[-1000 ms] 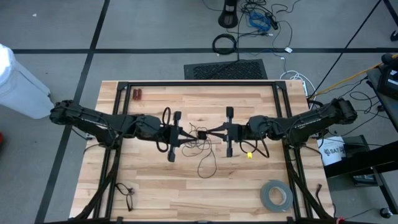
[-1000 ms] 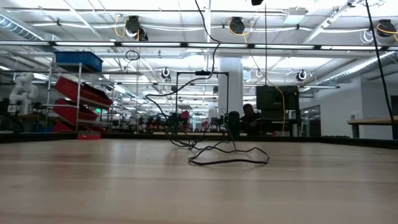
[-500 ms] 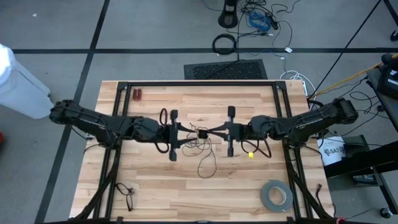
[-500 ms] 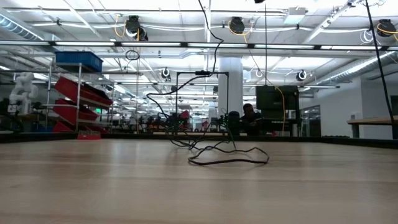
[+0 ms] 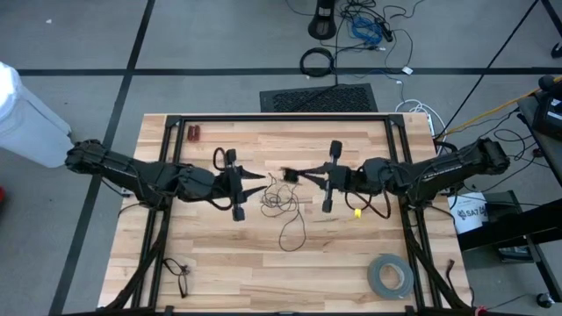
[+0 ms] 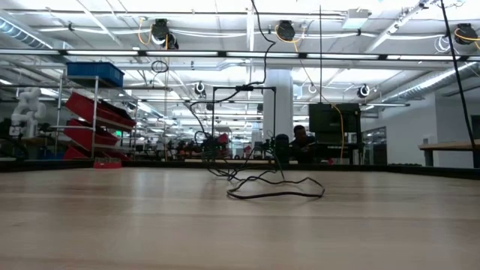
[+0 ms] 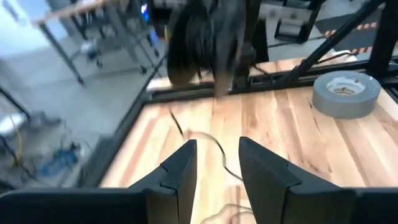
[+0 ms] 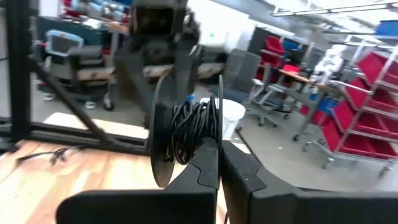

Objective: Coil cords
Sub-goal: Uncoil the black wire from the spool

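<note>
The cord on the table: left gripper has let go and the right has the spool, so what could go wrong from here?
1. The right gripper pinches the wound bundle only at its edge; it might slip out.
2. Loose cord lies tangled on the table; pulling may knot or drag it.
3. The left gripper, open and empty, sits close; the arms could bump when regrasping.

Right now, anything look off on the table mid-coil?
Only the cord itself: part is wound in a bundle pinched by the shut right gripper, but the rest trails off as loose, tangled strands across the wood, one loop sagging toward the near edge. The left gripper sits open beside it, holding nothing. The grey tape roll lies flat.
</note>
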Available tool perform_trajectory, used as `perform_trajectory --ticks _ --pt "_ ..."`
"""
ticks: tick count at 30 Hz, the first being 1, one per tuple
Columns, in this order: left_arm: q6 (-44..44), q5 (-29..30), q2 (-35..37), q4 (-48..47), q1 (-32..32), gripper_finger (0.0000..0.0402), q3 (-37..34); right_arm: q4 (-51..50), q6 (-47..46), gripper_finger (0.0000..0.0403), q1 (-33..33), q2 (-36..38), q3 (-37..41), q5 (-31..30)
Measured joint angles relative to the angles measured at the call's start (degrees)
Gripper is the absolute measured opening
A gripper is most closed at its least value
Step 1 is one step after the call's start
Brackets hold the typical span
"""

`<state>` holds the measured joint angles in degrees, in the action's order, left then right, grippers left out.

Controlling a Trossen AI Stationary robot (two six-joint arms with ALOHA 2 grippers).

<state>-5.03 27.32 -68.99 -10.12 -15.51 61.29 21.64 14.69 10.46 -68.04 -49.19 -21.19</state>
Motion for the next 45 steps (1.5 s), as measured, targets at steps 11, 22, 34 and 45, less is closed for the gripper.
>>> perform_trajectory --ticks 11,22,34,45 --pt "-1.1 9.5 -16.0 59.9 0.4 0.0126 -17.9 0.0 -1.1 0.0000 -0.1 4.3 0.0 0.0" --pt "-3.9 2.9 -34.6 75.3 4.3 0.0169 -8.5 -0.5 -0.4 0.0000 -0.1 4.4 0.0 0.1" --pt "-5.2 14.4 -35.0 73.0 0.2 0.0282 -5.5 -2.3 -0.8 0.0000 -0.1 4.4 0.0 0.1" --pt "10.5 13.4 -39.9 71.5 0.4 0.0290 -5.0 -0.9 0.9 0.0000 -0.1 4.4 0.0 0.3"
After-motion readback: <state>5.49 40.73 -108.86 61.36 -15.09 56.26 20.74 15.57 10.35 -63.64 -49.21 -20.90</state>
